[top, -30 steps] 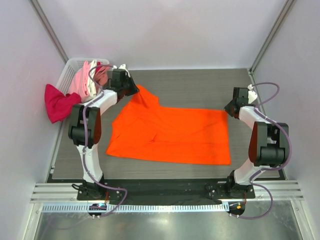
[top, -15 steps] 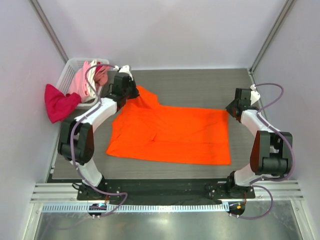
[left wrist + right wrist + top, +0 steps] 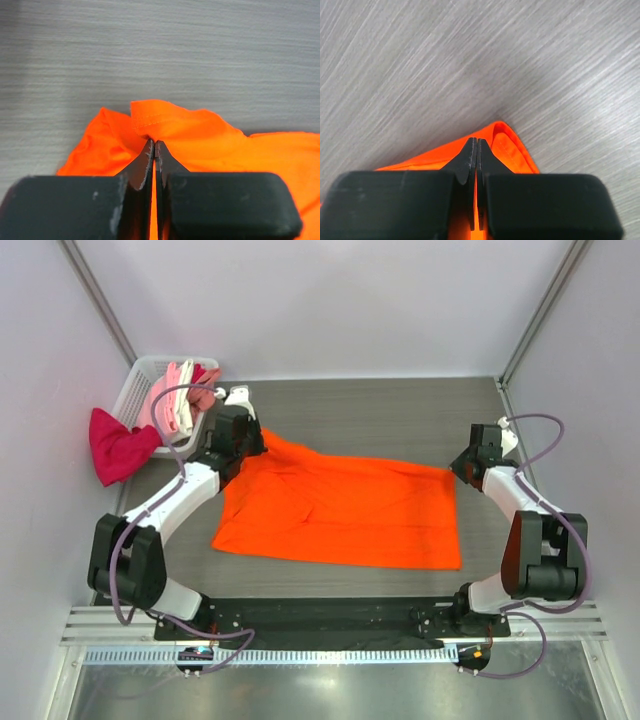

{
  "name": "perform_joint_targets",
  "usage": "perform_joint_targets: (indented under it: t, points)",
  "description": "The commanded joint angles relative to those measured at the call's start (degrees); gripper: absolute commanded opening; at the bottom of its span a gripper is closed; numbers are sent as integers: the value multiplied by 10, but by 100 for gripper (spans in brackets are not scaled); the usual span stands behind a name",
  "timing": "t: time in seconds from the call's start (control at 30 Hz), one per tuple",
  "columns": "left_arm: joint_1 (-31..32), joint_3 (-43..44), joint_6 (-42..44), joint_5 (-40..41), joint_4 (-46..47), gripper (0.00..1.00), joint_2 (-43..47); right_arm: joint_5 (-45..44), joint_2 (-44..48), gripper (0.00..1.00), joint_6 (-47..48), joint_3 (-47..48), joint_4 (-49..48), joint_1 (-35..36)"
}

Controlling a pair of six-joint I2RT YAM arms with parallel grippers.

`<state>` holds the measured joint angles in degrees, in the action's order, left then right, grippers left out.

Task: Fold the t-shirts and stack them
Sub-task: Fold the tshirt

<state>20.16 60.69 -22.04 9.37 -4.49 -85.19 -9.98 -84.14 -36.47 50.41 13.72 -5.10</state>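
Currently pinching bright orange cloth t-shirt (image 3: pixel 340 510) flat on table: left gripper (image 3: pixel 154 143) clenched on far-left corner, right gripper (image 3: pixel 476 142) on far-right corner.

Basket (image 3: pixel 128 392) perhaps near left hand (image 3: pixel 258 435)

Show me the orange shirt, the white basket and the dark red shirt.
orange t-shirt (image 3: pixel 340 510), top view, middle of the cloth.
white basket (image 3: pixel 155 360), top view, far rim.
magenta-red t-shirt (image 3: pixel 115 445), top view, bunched middle.
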Motion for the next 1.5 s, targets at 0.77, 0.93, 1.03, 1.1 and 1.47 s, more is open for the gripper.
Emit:
perform_joint_targets:
  t: [0.77, 0.93, 1.03, 1.1, 1.47]
  points:
    - [118, -139, 2, 184, -60, 0, 158, -18, 170, 1, -9, -126, 36, -44]
    - [118, -157, -3, 209, -74, 0, 200, -12, 187, 1, -5, -133, 41, -47]
    - [119, -166, -2, 210, -77, 0, 224, -3, 191, 1, -4, -135, 44, -47]
    - [123, -171, -5, 210, -81, 0, 232, 2, 191, 1, -3, -134, 47, -47]
    - [174, -192, -47, 253, -151, 0, 267, 12, 221, 1, -4, -161, 57, -47]
